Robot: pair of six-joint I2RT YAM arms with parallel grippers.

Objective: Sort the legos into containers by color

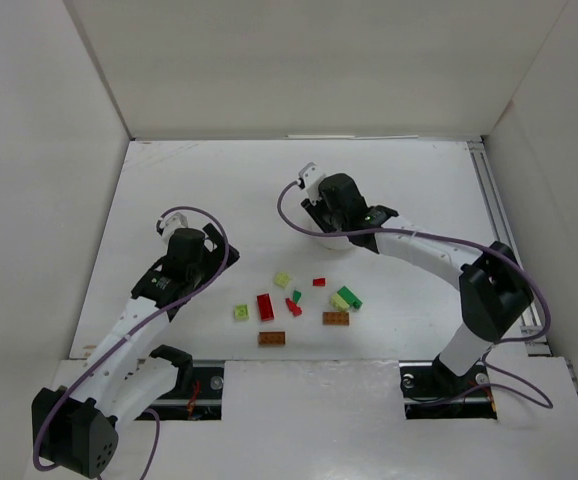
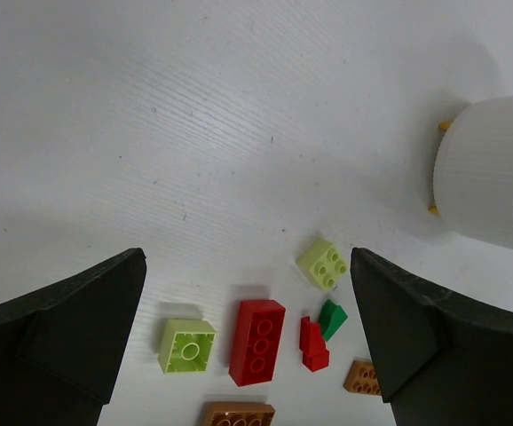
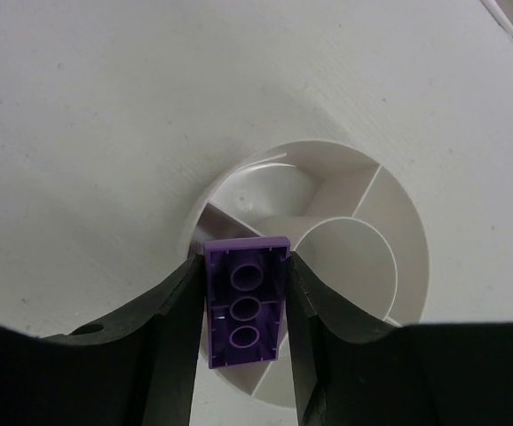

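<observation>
A purple lego is pinched in the right gripper, with the white dish just beneath and ahead, while the left gripper is held spread wide above loose legos scattered on the desk.

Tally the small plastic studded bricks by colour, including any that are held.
Red plastic bricks: 3
Yellow-green plastic bricks: 3
Dark green plastic bricks: 2
Orange-brown plastic bricks: 2
Purple plastic brick, in the right gripper: 1
Total: 11
</observation>
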